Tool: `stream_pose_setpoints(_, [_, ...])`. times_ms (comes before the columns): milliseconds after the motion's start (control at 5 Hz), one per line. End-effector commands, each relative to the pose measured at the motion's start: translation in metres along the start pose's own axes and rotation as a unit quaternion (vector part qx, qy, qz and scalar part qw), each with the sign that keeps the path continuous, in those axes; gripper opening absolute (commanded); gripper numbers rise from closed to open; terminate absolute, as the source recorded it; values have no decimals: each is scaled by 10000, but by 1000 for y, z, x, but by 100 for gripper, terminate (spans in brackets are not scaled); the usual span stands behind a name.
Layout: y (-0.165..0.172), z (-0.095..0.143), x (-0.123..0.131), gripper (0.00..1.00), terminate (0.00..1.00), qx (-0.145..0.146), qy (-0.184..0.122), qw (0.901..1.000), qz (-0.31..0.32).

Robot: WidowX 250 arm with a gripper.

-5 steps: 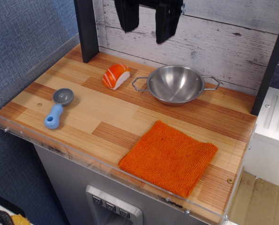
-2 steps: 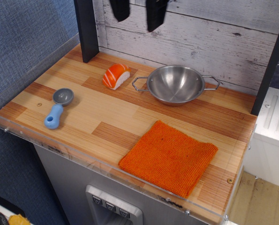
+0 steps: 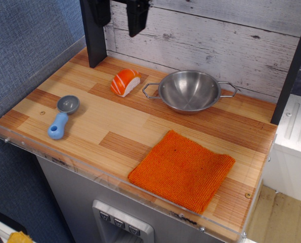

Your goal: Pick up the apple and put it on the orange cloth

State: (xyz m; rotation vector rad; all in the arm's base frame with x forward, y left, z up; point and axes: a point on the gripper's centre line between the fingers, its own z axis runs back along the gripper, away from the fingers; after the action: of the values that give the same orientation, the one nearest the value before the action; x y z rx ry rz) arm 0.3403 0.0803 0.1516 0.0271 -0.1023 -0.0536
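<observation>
1. Observation.image looks down at an angle on a wooden plank-patterned tabletop edged with a clear acrylic rim, backed by a whitewashed board wall.
2. At the top edge, the black claw hangs high above the back left of the tabletop; only its two dark fingers show, and they stand spread apart with a gap between them, holding nothing.
3. One finger overlaps a black upright post at the back left corner.
4. The apple, a small toy with an orange top crossed by white stripes and a white base, lies on the tabletop at the back, below the claw and well apart from it.
5. Just to the right of the apple stands a round steel bowl with two wire handles; its near handle is close to the apple but not touching it.
6. The orange cloth, a square of bright orange knit with a coarse weave, lies flat at the front right, well apart from the apple, with nothing on it.
7. A grey scoop with a blue handle lies at the front left.
</observation>
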Motion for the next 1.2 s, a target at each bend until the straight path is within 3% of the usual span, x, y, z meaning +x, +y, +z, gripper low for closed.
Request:
stream_pose_setpoints(0, [17,0,-11,100,0,254,-124,9996,70])
stream_pose_setpoints(600, [12,-33,4,100,0,515,-174,9982,262])
stream_pose_setpoints(1000, [-4,-67,25,100,0,455,-99,9986,252])
